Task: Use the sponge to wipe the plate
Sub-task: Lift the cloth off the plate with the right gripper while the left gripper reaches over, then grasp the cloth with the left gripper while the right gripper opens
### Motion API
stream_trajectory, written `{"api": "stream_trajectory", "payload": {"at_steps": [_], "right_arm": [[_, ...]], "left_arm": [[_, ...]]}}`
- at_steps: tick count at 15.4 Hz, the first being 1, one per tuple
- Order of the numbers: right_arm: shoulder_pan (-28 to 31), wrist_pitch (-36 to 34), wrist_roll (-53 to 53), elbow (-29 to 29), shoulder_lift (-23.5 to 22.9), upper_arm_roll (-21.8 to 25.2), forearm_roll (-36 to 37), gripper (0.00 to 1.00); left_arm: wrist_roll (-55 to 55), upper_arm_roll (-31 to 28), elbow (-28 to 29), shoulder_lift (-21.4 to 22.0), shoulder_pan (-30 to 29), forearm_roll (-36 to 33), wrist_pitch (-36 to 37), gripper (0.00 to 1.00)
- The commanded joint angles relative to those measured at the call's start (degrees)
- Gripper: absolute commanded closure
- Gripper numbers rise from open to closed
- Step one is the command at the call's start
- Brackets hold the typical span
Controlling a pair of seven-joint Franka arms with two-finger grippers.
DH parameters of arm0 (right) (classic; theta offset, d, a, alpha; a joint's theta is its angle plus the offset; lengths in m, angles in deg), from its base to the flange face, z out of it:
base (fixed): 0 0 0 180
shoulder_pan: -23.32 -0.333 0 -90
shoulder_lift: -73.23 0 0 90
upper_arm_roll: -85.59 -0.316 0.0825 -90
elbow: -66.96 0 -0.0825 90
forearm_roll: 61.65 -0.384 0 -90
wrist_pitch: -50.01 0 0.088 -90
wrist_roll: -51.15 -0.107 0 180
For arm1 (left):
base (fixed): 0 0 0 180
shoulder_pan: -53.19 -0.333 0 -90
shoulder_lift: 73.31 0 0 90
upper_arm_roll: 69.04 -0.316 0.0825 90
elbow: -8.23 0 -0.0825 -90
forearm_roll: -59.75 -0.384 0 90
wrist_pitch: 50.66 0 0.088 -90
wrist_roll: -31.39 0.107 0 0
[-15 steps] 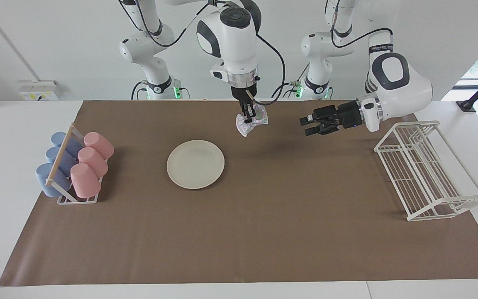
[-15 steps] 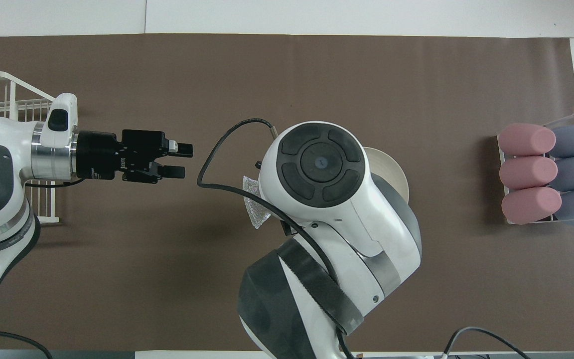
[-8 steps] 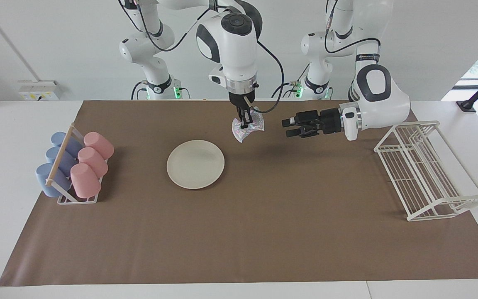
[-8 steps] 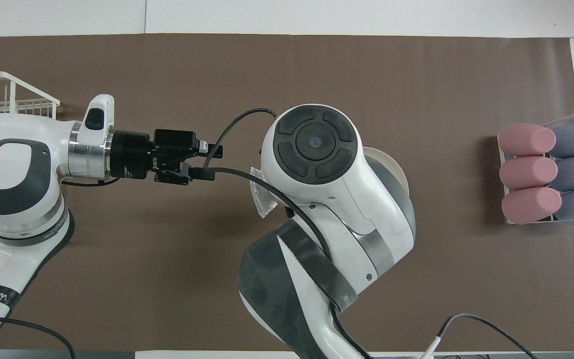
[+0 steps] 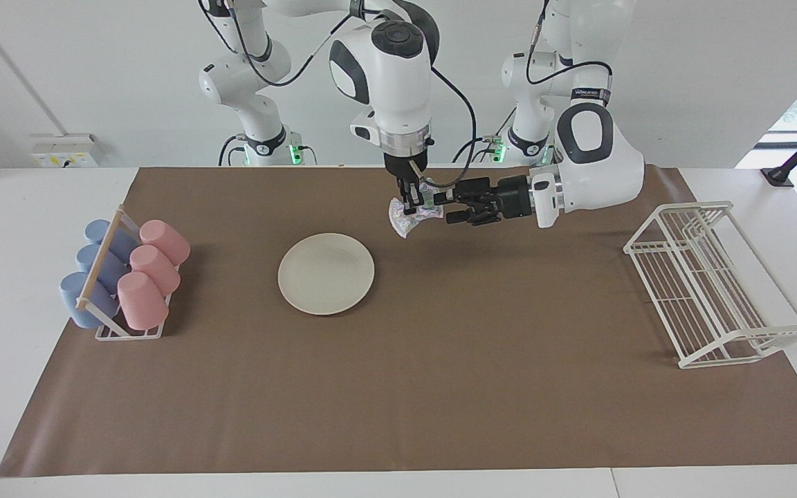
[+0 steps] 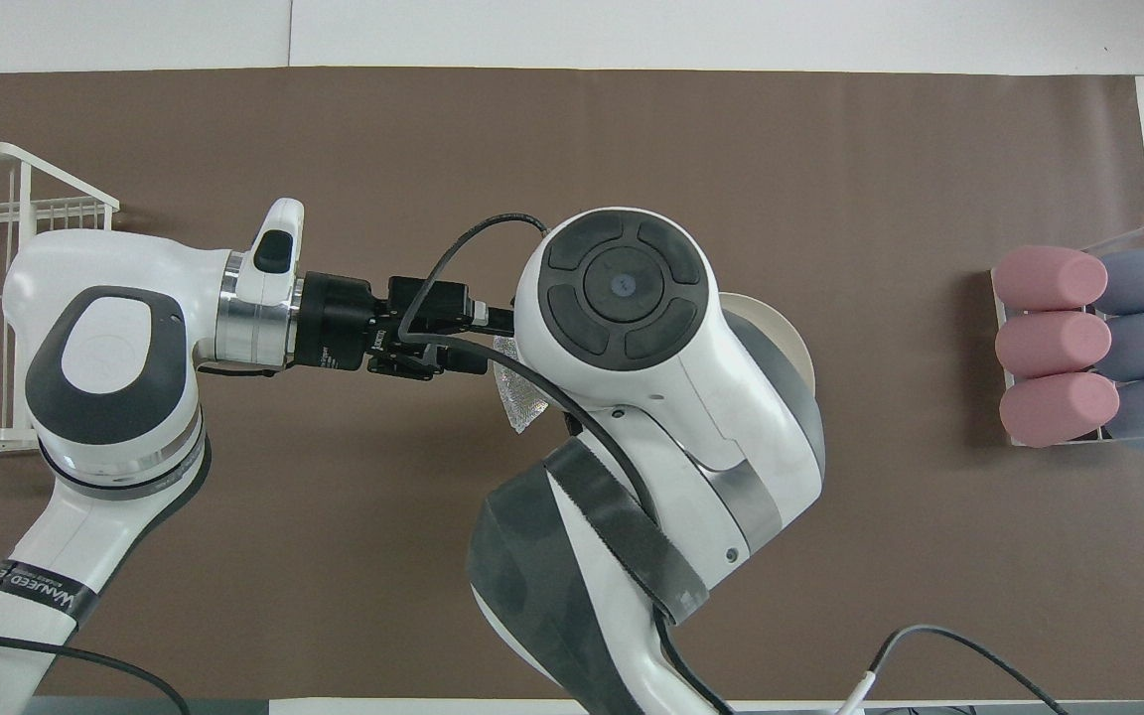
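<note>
Right gripper [image 5: 411, 202]: clamped on the sponge [image 5: 412, 214], raised over the brown mat [image 5: 440, 380].
Left gripper [image 5: 448, 207]: fingers apart, level, just beside the sponge.
Plate [image 5: 326, 273]: flat on the mat, bare.
Cup rack [image 5: 122, 277]: toward the right arm's end.
Wire rack [image 5: 710, 283]: toward the left arm's end.

Plate [image 6: 798, 348] mostly hidden under the right arm (overhead view)

I read even, bright indoor light from above in both views. Soft shadows lie on the brown mat [image 5: 440, 387]; focus is sharp, without glare.
</note>
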Motion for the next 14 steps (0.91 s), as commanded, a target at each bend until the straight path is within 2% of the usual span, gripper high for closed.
{"api": "stream_trajectory", "payload": {"at_steps": [1, 5, 8, 10, 12, 14], "right_arm": [[0.39, 0.19, -0.61, 1.16, -0.76, -0.47, 1.59, 1.0], [0.48, 0.19, -0.61, 1.16, -0.76, -0.47, 1.5, 1.0], [0.57, 0.19, -0.61, 1.16, -0.76, -0.47, 1.5, 1.0], [0.57, 0.19, -0.52, 1.16, -0.76, -0.47, 1.5, 1.0], [0.57, 0.11, -0.52, 1.16, -0.76, -0.47, 1.5, 1.0], [0.57, 0.19, -0.52, 1.16, -0.76, -0.47, 1.5, 1.0]], "left_arm": [[-1.13, -0.66, -0.76, -0.44, 0.61, -0.22, 1.09, 0.05], [-1.39, -0.66, -0.85, -0.36, 0.53, -1.8, 2.68, 0.2], [-1.65, -0.75, -1.03, -0.27, 0.26, -2.33, 4.71, 0.39], [-2.09, -0.75, -1.03, -0.27, 0.17, -2.5, 4.88, 0.62], [-2.8, -0.75, -1.11, -0.27, 0.17, -3.2, 5.41, 1.0], [-3.93, -0.75, -1.11, -0.09, 0.17, -3.21, 5.41, 1.0]]}}
